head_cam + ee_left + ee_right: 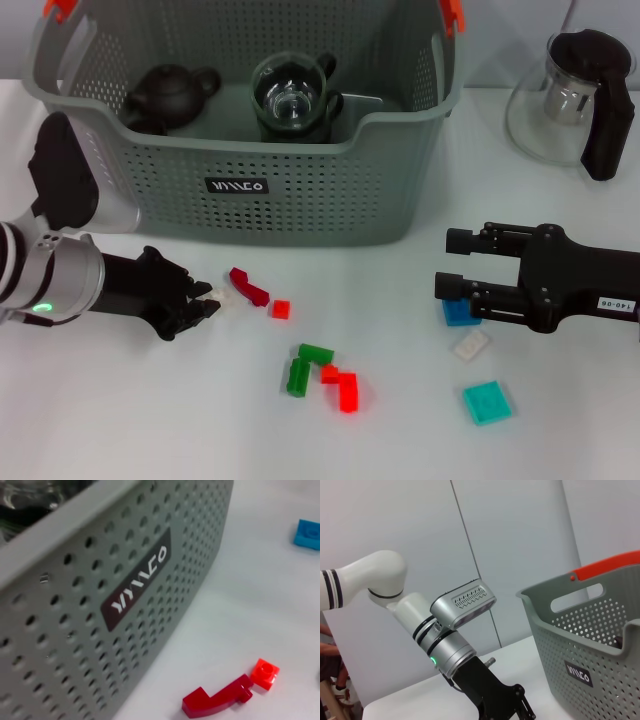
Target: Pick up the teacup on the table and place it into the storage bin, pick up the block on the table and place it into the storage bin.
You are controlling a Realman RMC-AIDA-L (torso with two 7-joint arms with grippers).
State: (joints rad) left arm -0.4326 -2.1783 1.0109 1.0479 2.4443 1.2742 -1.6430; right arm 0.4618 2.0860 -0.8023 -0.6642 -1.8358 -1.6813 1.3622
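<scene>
- The storage bin [300,190], grey and perforated with orange handle clips and a black label [237,185] on its near wall, stands at the far middle of the white tabletop [120,420].
- Inside the bin a glass teacup [293,95] sits upright near the middle, with a dark teapot [168,92] to its left.
- The left gripper [208,300] lies low over the tabletop at the near left, just in front of the bin's left corner, pointing right; its jaws stand narrow around a small whitish block [228,296], though whether they grip it cannot be told.
- Just right of that gripper lie a dark red curved block [249,286] and a small red square block [281,309]; the left wrist view shows the two almost touching beside the bin's labelled wall.
- Nearer, in the middle, are two green blocks [305,367] and a red L-shaped block [343,386], close together.
- The right gripper [452,263] hovers at the right, pointing left, its jaws wide apart and holding nothing.
- Below it lie a blue block [458,312], a white block [469,344] and, nearer still, a teal block [487,402].
- A glass pitcher with a black handle [575,95] stands at the far right, well apart from the bin.
</scene>
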